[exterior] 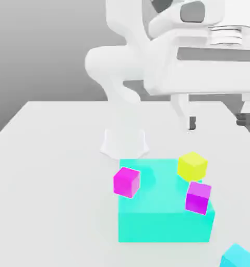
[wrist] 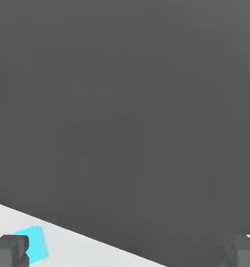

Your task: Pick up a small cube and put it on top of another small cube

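Observation:
The small cyan cube [exterior: 237, 256] lies on the white table at the exterior view's lower right, partly cut by the picture's edge. In the hand view the cyan cube [wrist: 37, 243] sits beside one dark fingertip [wrist: 9, 250]. My gripper [exterior: 217, 121] hangs open high above the table, behind and above the cubes, with nothing between its fingers [exterior: 191, 123]. In the hand view the gripper [wrist: 128, 254] also stands wide apart. A yellow cube [exterior: 192, 166] and a magenta cube [exterior: 198, 197] rest on a large cyan block [exterior: 163, 216].
Another magenta cube [exterior: 127, 181] sits at the large block's left upper edge. The arm's white base [exterior: 124, 143] stands behind the block. The white table [exterior: 54, 172] stretches wide to the exterior view's left.

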You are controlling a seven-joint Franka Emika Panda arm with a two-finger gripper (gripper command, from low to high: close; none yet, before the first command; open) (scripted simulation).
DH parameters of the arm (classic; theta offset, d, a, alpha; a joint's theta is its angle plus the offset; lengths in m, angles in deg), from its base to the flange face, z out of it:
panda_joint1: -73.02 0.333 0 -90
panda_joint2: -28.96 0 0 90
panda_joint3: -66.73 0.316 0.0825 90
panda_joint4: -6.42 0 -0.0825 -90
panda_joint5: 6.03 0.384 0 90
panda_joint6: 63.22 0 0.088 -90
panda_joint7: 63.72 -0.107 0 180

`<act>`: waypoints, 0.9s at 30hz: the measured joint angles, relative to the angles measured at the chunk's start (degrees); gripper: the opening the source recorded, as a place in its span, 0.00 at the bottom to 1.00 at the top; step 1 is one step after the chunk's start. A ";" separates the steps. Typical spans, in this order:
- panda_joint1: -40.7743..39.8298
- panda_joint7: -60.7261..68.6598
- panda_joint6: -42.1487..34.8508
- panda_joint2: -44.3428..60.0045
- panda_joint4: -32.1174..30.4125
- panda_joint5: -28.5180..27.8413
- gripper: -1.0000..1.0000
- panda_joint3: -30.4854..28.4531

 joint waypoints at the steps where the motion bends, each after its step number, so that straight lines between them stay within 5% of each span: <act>1: 0.64 0.19 0.50 2.09 0.20 -0.36 0.50 0.32; 16: 7.70 0.93 11.44 33.45 4.03 -6.67 0.50 1.04; 17: 8.06 0.66 12.60 34.98 4.36 -7.05 0.00 0.60; 27: 7.14 1.77 8.81 30.12 3.26 -5.55 0.00 1.87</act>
